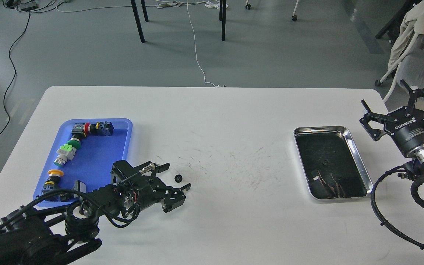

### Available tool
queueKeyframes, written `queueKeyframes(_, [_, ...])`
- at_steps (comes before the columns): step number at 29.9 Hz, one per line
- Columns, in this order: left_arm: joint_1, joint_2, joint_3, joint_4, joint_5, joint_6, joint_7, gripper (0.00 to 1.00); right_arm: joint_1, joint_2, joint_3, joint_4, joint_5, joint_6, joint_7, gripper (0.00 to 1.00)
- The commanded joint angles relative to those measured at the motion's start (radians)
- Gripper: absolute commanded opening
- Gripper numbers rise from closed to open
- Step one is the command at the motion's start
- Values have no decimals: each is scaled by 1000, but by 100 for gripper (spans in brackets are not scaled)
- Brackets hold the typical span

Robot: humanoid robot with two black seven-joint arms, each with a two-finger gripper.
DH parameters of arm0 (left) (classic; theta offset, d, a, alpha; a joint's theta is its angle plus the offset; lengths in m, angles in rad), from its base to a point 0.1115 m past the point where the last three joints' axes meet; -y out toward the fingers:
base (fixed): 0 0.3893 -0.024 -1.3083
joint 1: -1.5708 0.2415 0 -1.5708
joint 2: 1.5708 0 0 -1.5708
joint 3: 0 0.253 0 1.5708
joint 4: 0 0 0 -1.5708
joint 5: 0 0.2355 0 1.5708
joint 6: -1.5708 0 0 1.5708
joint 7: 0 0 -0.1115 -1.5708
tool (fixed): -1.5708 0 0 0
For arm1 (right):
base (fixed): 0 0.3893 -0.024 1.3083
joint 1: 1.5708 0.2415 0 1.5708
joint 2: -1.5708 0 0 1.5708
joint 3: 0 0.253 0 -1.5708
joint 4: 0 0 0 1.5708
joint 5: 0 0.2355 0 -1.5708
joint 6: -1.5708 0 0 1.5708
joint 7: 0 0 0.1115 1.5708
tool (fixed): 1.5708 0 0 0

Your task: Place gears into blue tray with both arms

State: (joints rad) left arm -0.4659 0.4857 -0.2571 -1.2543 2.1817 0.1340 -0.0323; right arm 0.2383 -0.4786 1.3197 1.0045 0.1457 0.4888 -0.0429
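Observation:
A small black gear (177, 178) lies on the white table, right of the blue tray (101, 162). My left gripper (177, 178) is low over the table and open, with one finger (162, 167) behind the gear and the other (182, 188) in front; the gear sits between the tips, untouched as far as I can tell. A second tiny gear (324, 161) rests in the steel tray (359, 165). At the table's right edge my right gripper (396, 106) is raised and open, holding nothing.
Red, green and yellow-capped push-button switches (68, 152) and a black blocky part (78, 186) lie in the blue tray. The steel tray also shows some thin reflections. Chair legs and cables are on the floor beyond the table.

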Motion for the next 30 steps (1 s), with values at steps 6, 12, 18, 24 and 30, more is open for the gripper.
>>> queueKeyframes(6, [6,-1,2,9,0,3,-1,53,0,0,0,-1,0,0,0,96])
queueKeyframes(12, [35,4,1,9,0,3,-1,20,0,0,-2,-1,0,0,0,96])
queueKeyframes(18, [41,25,-13,-3,0,3,-12,9,1,-2,1,-1,-1,0,0,96])
queueKeyframes(24, [35,175,-108,-114,-17,30,-15,9,1,-14,7,-1,0,0,0,96])
queueKeyframes(30, [32,356,-143,-149,-167,56,-17,9,1,-14,7,0,0,0,0,96])
